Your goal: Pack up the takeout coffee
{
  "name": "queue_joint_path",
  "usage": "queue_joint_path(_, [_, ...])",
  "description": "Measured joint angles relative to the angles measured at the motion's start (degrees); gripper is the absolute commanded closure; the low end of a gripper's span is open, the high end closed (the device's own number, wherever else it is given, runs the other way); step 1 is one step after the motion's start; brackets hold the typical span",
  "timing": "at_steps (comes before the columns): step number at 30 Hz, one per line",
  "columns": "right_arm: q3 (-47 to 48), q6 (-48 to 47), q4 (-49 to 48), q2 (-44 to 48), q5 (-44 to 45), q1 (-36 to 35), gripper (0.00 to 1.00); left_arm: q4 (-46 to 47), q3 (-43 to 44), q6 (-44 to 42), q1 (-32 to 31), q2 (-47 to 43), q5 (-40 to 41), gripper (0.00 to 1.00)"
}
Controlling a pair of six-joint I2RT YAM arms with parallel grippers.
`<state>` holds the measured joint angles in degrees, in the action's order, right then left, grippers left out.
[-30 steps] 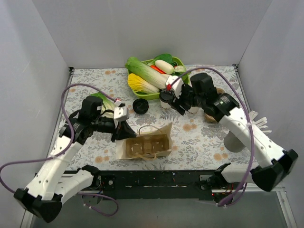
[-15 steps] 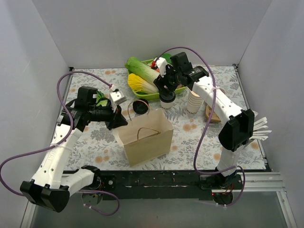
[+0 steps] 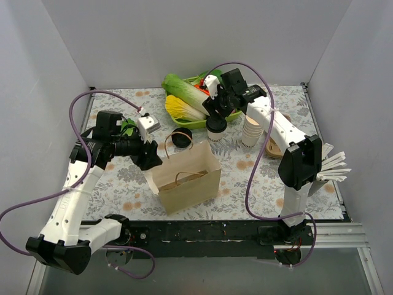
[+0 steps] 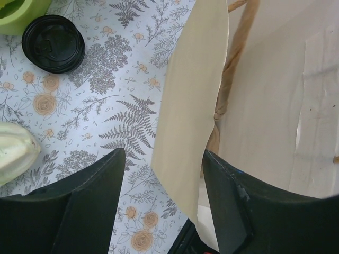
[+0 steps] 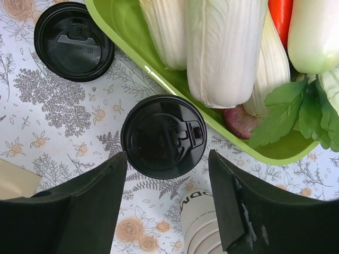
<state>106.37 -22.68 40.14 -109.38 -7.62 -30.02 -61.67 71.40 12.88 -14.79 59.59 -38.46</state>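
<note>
The left tool (image 4: 162, 156) has just released, spread open astride the rim of the now-standing paper bag (image 3: 187, 178). The right tool (image 5: 168, 154) hovers open over the coffee cup (image 5: 164, 135), which sits on the surface (image 3: 258, 178) at the bag's 1 o'clock, likely ready to be grasped.

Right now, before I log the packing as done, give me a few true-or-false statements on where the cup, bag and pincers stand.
1. The cream paper cup with the round black plastic lid sits inside the brown paper bag. False: it stands on the table, beside the green plastic tray.
2. The right pincer is open, above that cup. True.
3. The left pincer is clamped on a loose lid. False: it is open, astride the bag's wall edge.
4. A loose black plastic lid lies on the table between bag and tray. True.
</note>
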Motion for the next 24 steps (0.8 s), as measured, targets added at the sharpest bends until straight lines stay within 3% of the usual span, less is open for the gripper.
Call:
queue_joint_path(7, [0.00, -0.52, 0.00, -0.66, -1.11, 2.05, 0.46, 0.39, 2.08, 0.44, 0.04, 1.90, 0.13, 0.40])
queue_joint_path(24, [-0.02, -3.50, 0.42, -4.96, -5.01, 4.72, 0.51, 0.85, 4.31, 1.73, 0.04, 3.39, 1.25, 0.39])
